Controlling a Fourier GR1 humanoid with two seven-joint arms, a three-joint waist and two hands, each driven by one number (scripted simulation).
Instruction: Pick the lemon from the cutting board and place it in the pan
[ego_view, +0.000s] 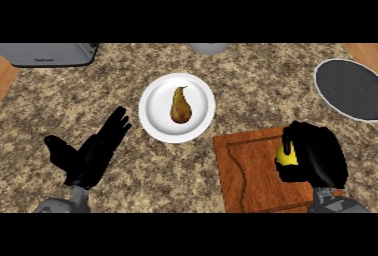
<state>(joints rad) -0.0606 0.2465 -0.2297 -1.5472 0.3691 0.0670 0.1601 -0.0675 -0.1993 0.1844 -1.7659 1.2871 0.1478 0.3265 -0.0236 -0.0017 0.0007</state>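
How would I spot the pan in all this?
Start at the wooden cutting board near the lower right, then look up and right to the counter's edge. The pan is the dark round disc with a pale rim, unlike the white plate holding a pear.

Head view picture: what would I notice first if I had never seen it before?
Probably the white plate in the middle of the counter, with a brown pear lying on it. Next, the right hand at the lower right, its fingers curled round a yellow lemon over the wooden cutting board. The dark pan waits at the right edge, and the left hand rests open at the lower left.
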